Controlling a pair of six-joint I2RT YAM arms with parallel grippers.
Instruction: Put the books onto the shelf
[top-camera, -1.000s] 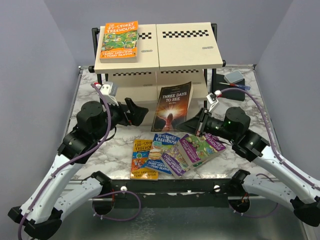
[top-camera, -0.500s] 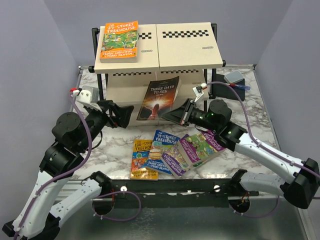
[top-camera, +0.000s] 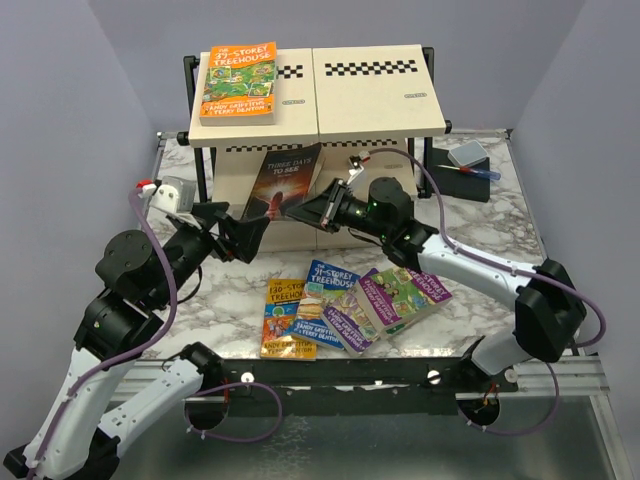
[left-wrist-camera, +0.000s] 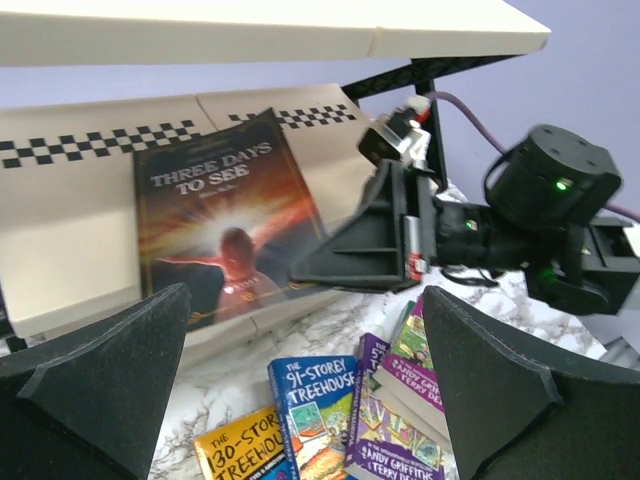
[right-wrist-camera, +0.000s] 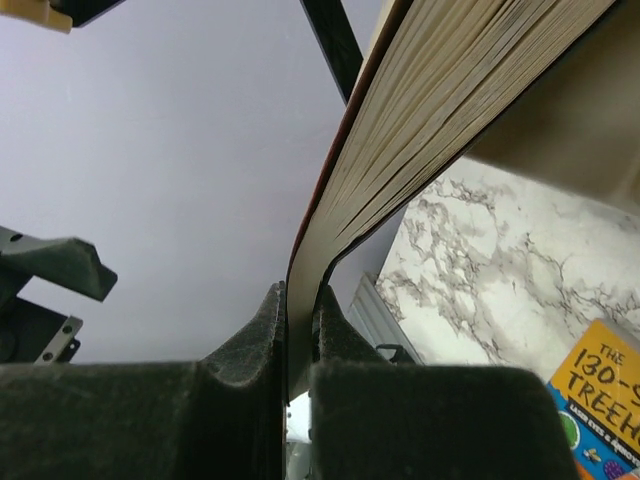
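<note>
Stock check, books to shelf (top-camera: 370, 95): one of the six books in view is placed, the orange Treehouse paperback (top-camera: 238, 82), flat and cover up at the left end of the top tier. One is in hand: the dark "Three Days to See" book (top-camera: 283, 182), held in front of the left half of the middle tier; whether it touches a board cannot be told. Its long axis is close to upright, the top leaning a little to the right, title uppermost, cover facing near and left. The right gripper (top-camera: 310, 208) has its jaws closed tight on the book's lower right corner, at the page-edge side. Four are left on the bench (top-camera: 230, 290), flat, overlapping in a near row: the yellow 130-Storey book (top-camera: 284, 318), the blue 91-Storey book (top-camera: 335, 305), and two purple Treehouse books (top-camera: 400, 295) to the right. The left gripper (top-camera: 240, 228) is just left of the dark book with its jaws spread fully and nothing in them. Judged less than halfway along.
</note>
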